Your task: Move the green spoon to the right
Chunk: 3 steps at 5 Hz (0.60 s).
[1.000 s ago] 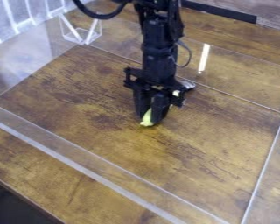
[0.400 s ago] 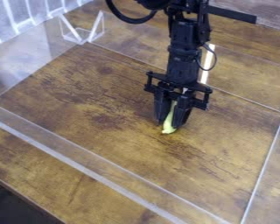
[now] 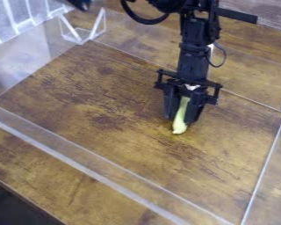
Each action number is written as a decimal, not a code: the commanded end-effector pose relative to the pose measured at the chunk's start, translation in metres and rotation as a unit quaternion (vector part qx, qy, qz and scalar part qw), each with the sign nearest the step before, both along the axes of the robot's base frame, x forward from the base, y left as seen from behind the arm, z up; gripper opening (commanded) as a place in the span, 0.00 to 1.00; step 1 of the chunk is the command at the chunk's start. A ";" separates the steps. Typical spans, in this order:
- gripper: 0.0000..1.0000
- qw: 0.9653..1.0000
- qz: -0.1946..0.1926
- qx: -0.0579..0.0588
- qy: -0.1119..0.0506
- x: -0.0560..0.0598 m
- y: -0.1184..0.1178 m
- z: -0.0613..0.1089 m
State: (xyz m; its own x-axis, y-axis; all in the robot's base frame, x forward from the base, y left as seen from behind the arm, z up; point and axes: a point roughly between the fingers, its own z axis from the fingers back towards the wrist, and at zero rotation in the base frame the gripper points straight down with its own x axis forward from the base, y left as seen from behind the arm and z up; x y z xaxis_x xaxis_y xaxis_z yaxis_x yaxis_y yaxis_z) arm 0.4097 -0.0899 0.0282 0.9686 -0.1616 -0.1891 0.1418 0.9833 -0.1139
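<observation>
The green spoon (image 3: 181, 119) stands nearly upright between the fingers of my gripper (image 3: 185, 116), right of the middle of the wooden table. Its yellow-green handle shows in the gap between the two dark fingers, and its lower end touches the wood. The silver bowl is hidden. The gripper points almost straight down from the black arm above it. The fingers stand on both sides of the handle, but the view is too small to show whether they still press on it.
A low clear plastic wall (image 3: 96, 171) runs round the wooden table top (image 3: 84, 97). Its right side (image 3: 272, 167) is well to the right of the gripper. A clear plastic stand (image 3: 82, 31) is at the back left.
The gripper has carried the spoon to the right. More of the handle now shows between the fingers.
</observation>
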 end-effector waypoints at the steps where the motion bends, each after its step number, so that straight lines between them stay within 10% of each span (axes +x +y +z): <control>1: 0.00 0.994 -0.032 -0.027 -0.106 0.038 -0.032 0.044; 3: 0.00 0.995 -0.040 -0.026 -0.084 0.034 -0.027 0.044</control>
